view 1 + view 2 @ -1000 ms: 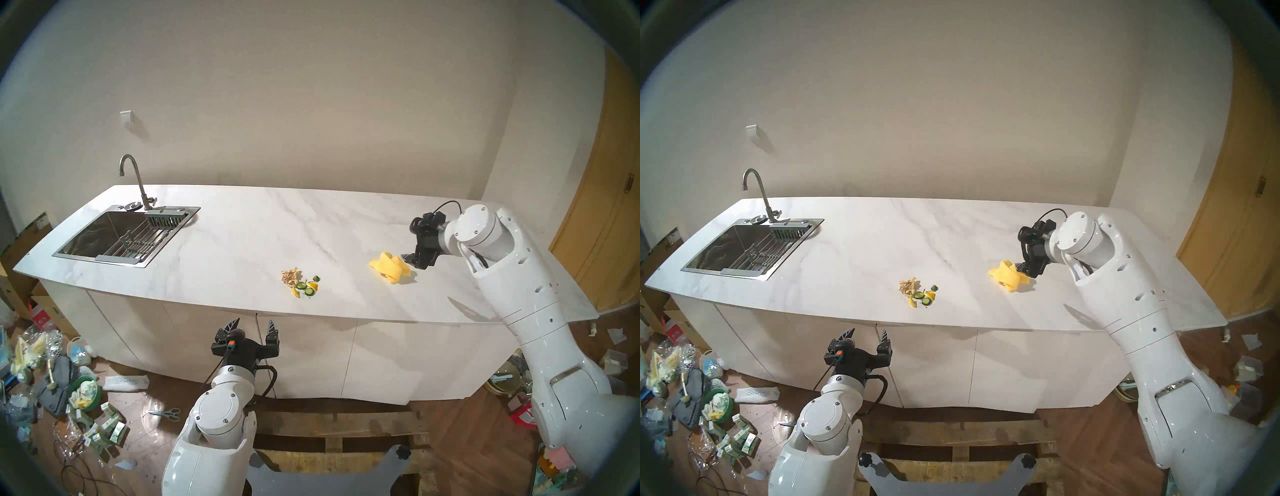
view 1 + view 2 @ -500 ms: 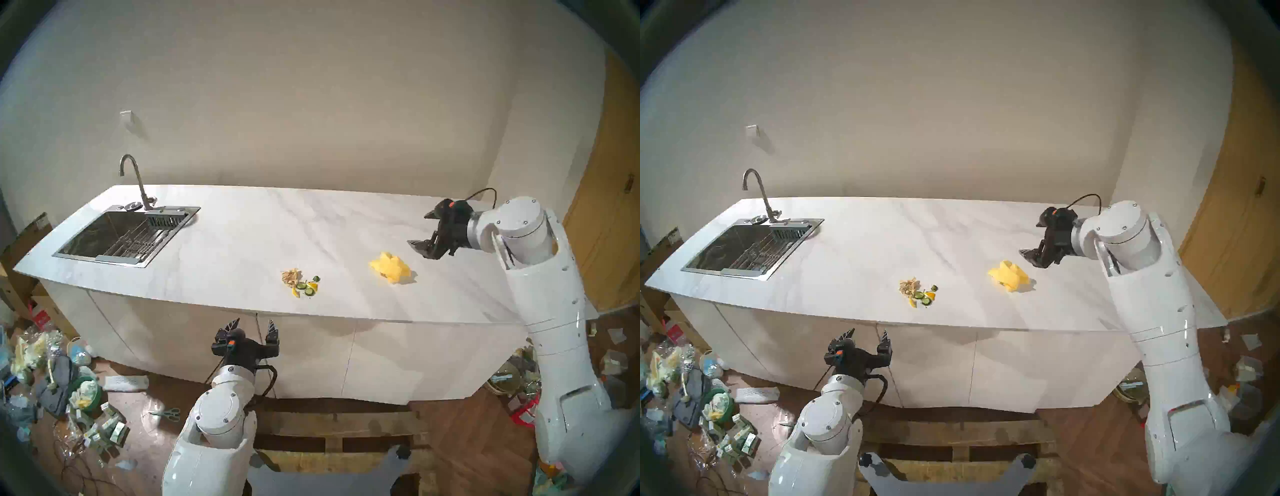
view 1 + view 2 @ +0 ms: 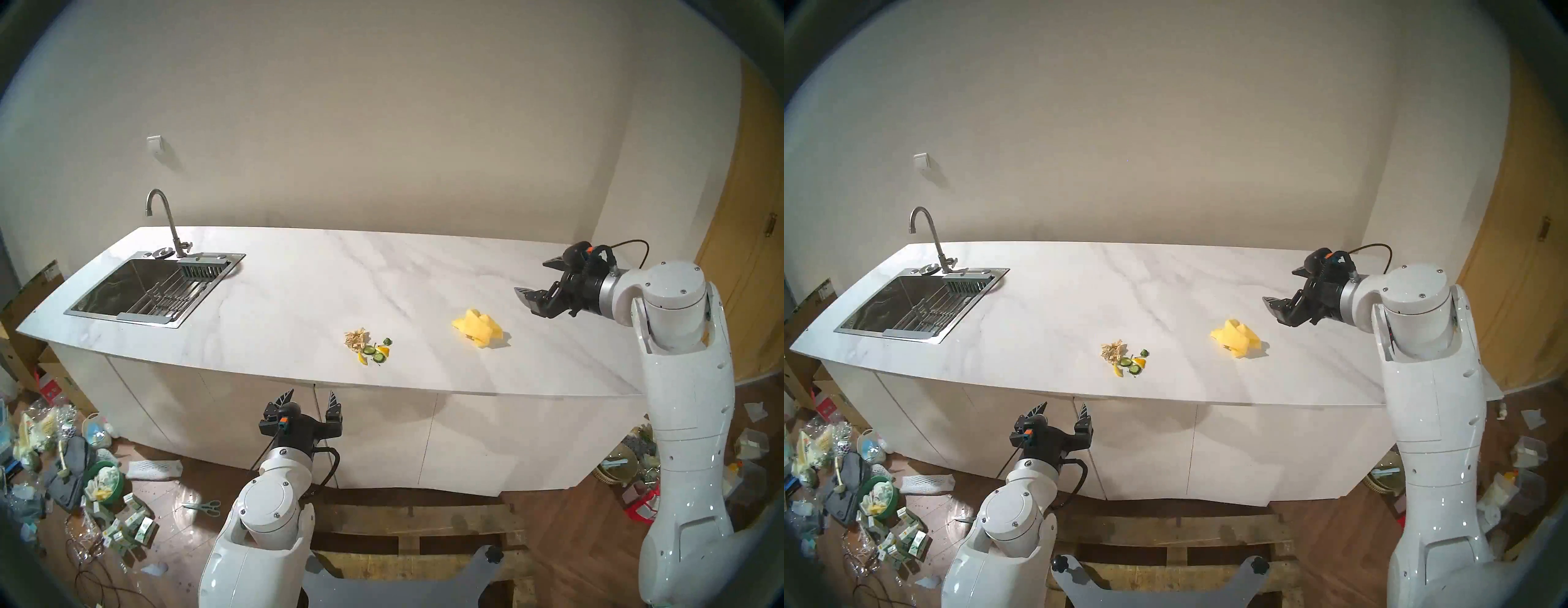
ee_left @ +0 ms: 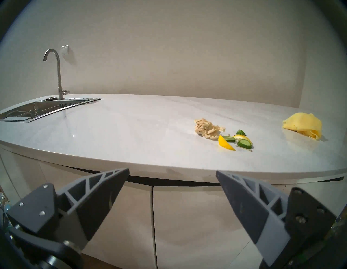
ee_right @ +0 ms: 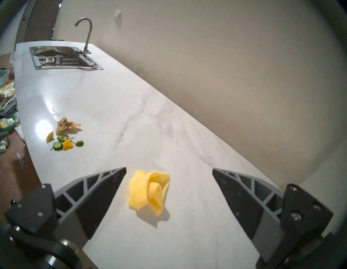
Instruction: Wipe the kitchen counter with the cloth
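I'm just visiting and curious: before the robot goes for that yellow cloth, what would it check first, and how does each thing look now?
1. Right claw open: ok.
2. Right claw empty: ok.
3. Cloth lying free on the counter, nothing on it: ok.
4. Right claw on the cloth: not ok, it is apart, above the counter.
5. Food scraps clear of the cloth: ok.
6. Left claw out of the way, in front of the counter edge: ok.

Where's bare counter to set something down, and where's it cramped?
Free: the kitchen counter between sink and food scraps, plus the whole back strip along the wall. Smaller bare patch at the front right of the cloth. Cramped: scraps to cloth, and cloth to the open right claw.
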